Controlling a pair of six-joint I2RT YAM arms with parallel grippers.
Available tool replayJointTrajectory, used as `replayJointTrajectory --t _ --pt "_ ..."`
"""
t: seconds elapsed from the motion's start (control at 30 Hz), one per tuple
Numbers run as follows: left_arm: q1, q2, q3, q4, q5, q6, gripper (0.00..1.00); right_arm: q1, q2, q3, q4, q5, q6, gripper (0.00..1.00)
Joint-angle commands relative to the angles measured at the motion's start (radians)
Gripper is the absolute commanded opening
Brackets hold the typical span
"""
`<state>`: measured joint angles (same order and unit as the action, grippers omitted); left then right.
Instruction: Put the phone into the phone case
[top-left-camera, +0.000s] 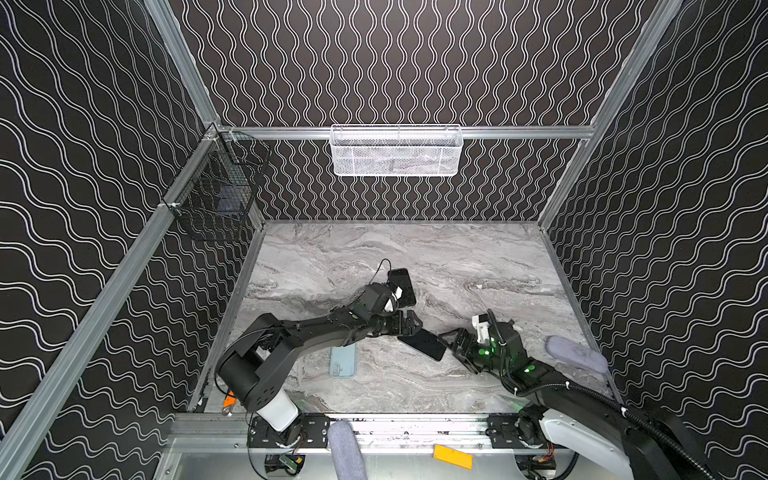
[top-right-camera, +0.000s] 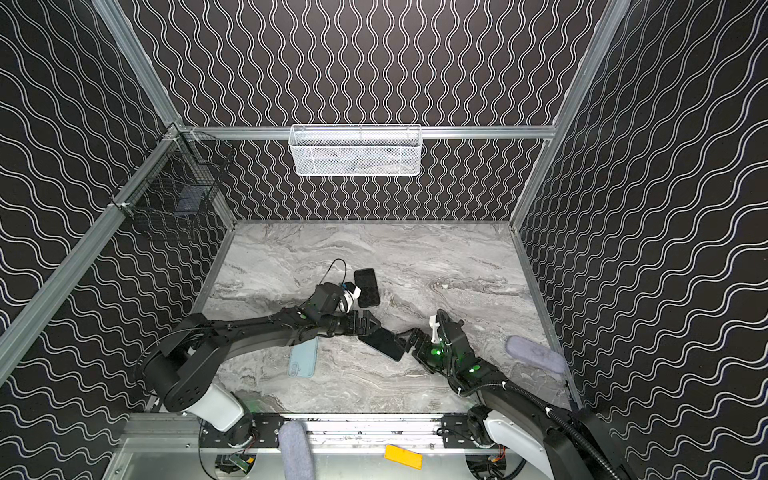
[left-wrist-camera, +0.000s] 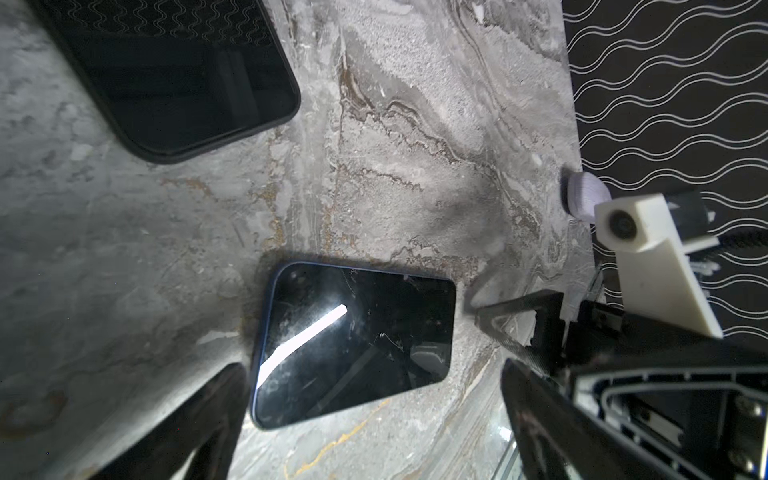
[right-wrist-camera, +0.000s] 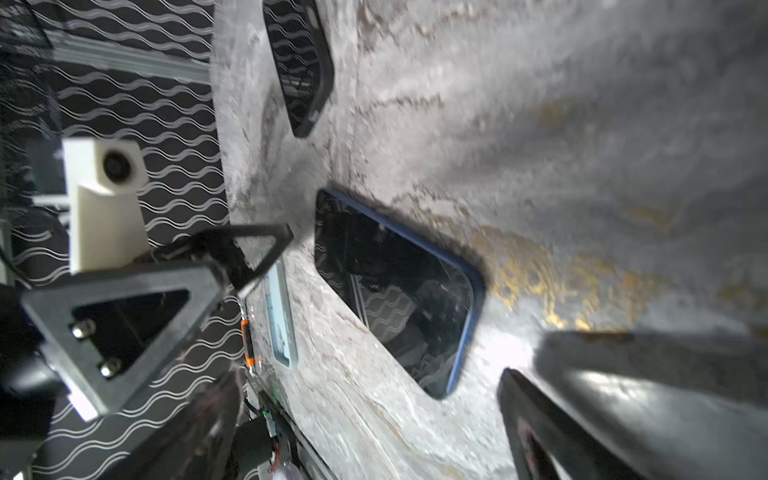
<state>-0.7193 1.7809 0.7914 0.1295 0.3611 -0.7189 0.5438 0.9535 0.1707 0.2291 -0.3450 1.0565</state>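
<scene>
grey marble-look table, both arms in tight on it. left gripper and right gripper have their jaws spread with nothing held, nose to nose at the glossy black, blue-edged phone lying flat between them. the risk, i'd say: a pinch skids that slick phone, or the fingers clash. the black rimmed phone sits apart, just beyond the left wrist. a light-blue flat slab lies partly under the left arm, a lavender oblong pad well off right.

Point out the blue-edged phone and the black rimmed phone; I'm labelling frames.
blue-edged phone (left-wrist-camera: 353, 345): left wrist view, middle of its screen.
black rimmed phone: in a top view, middle of its upward face.
</scene>
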Motion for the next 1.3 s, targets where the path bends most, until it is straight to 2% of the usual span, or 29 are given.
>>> replayJointTrajectory --t 0.0,0.23,0.53,0.83,1.27 --pt "0.0 0.018 0.012 0.02 0.025 0.018 0.98 0.008 0.026 -0.015 0.024 -0.005 0.026 0.99" --pt "0.001 0.028 -0.029 0.055 0.028 -0.01 0.98 0.009 0.167 0.0 0.168 -0.036 0.039 0.99" --pt "-0.003 0.028 -0.087 0.15 0.055 -0.082 0.98 -0.013 0.245 0.061 0.194 -0.021 0.017 0.99" --pt "-0.034 0.0 -0.104 0.155 0.041 -0.098 0.98 -0.067 0.443 0.154 0.31 -0.107 -0.004 0.99" --pt "-0.035 -0.063 -0.121 0.132 0.001 -0.081 0.98 -0.092 0.484 0.217 0.229 -0.119 -0.082 0.99"
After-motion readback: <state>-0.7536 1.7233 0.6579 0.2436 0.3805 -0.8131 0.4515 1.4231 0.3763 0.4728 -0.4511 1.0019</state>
